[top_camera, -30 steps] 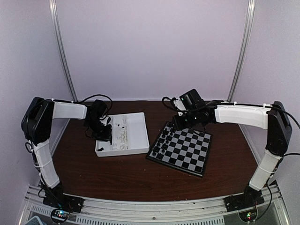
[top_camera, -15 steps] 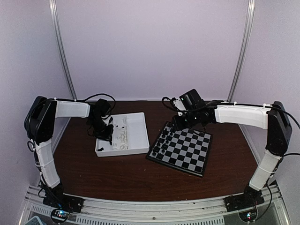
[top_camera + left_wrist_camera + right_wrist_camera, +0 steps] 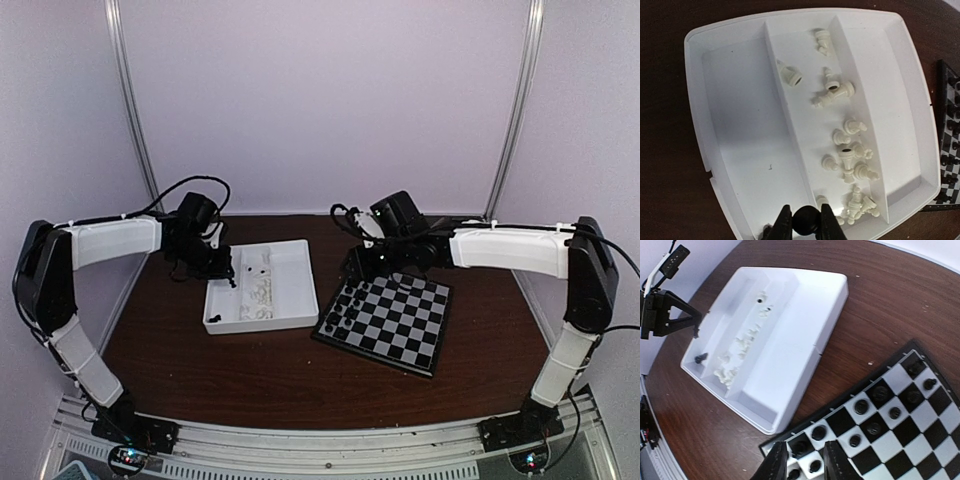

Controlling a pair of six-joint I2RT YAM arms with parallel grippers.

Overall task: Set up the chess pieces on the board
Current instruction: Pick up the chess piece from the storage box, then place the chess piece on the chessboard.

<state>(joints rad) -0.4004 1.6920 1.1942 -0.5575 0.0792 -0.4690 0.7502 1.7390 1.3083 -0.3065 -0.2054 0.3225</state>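
From above: the left hand (image 3: 222, 268) has lifted off the white tray (image 3: 262, 322); the right hand (image 3: 358, 268) slid left over the board (image 3: 395, 322). Left wrist: clamped on a black piece (image 3: 806, 220), likely board-bound. Right wrist: fingers (image 3: 774, 465) apart, empty, above placed black pieces (image 3: 874, 428).

Board (image 3: 946, 125) cut off at rt edge; black piece (image 3: 806, 221) cut off at btm.

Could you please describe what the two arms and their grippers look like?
Both the left arm and right arm have white tubular links joined by bulky black joints, with black cables looping near the wrists. The left gripper and right gripper have slim black fingers.
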